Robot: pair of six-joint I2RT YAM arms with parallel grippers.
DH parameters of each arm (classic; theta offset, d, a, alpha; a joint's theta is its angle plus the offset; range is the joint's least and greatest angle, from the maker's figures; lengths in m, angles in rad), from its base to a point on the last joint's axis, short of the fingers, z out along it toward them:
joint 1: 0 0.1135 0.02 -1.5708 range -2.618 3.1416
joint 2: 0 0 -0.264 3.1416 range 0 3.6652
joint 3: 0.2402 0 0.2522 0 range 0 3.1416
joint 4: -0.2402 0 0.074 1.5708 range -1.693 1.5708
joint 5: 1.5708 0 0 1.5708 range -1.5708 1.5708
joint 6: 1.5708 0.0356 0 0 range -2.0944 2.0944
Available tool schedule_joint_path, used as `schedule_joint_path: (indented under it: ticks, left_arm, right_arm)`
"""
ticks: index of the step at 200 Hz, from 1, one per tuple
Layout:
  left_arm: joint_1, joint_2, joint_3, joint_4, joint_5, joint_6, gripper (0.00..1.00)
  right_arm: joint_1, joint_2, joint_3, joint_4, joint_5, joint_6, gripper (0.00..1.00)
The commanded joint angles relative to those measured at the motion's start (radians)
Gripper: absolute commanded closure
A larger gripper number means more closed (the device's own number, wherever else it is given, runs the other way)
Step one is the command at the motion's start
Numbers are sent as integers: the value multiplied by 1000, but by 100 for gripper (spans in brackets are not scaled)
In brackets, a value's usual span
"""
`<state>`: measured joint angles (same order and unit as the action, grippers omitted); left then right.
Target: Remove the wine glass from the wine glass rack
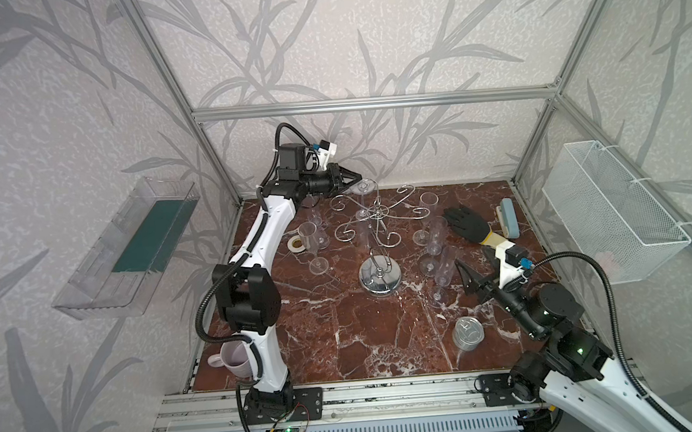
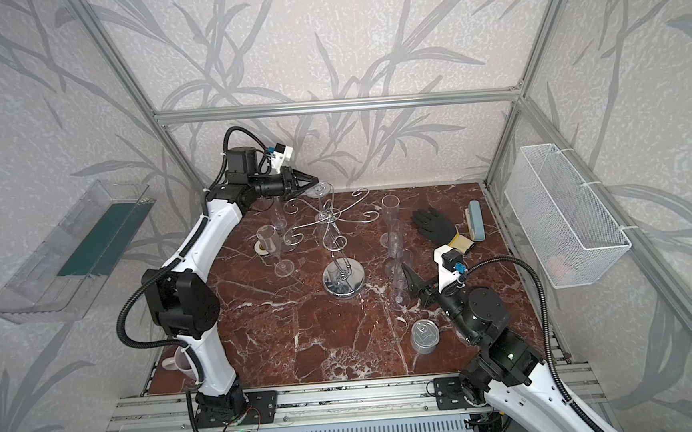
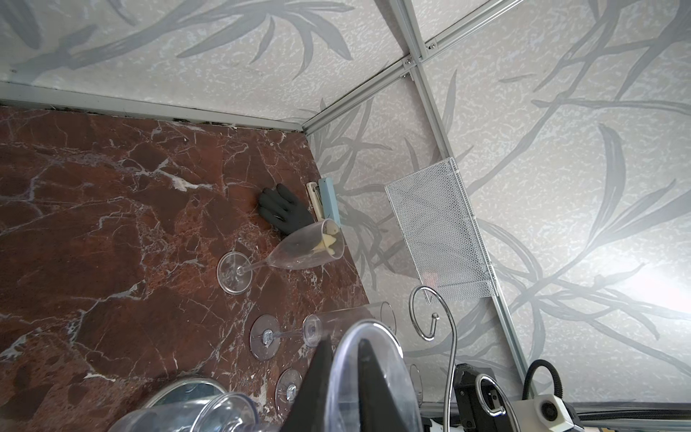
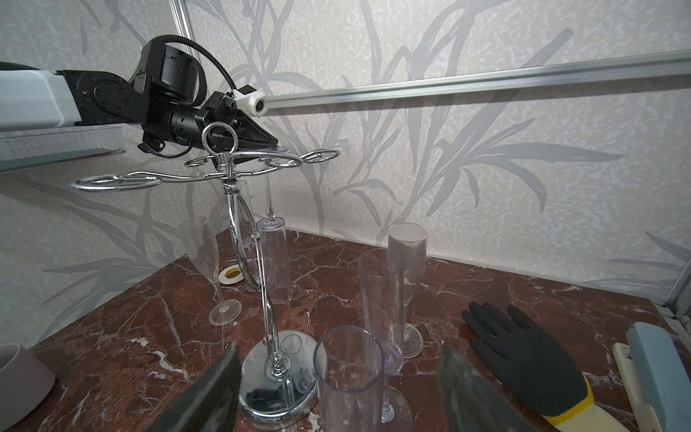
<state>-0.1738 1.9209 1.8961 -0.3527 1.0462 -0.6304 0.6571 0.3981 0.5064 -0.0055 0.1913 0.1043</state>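
A robotics lab test cell is indicated: a marble-patterned tabletop [image 1: 344,334] is enclosed by an aluminium extrusion frame [image 1: 370,103] lined with leaf-print wallpaper panels [image 1: 364,28], and two robot arms [image 1: 260,235] are bolted to a slotted rail [image 1: 390,395] along its front edge.

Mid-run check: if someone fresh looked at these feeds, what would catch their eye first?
The shiny chrome wine glass rack stands in the middle of the dark red marble table, its curled arms spread wide. At its far side the left gripper pinches the foot of the wine glass hanging upside down from one arm. Clear flutes stand around it, and a black glove lies at the right.
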Motion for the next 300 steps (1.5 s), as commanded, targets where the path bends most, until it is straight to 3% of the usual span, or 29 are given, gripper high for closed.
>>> schedule_joint_path:
  ticks: [1, 42, 300]
  left_arm:
    - [1, -26, 4, 8, -13, -4, 90]
    - [2, -43, -3, 31, -16, -27, 100]
    - [4, -131, -55, 374, 39, -300, 100]
  right_arm:
    - [-5, -12, -15, 14, 11, 6, 19]
    - [-5, -16, -16, 12, 13, 5, 19]
    - [-4, -47, -7, -4, 4, 20, 19]
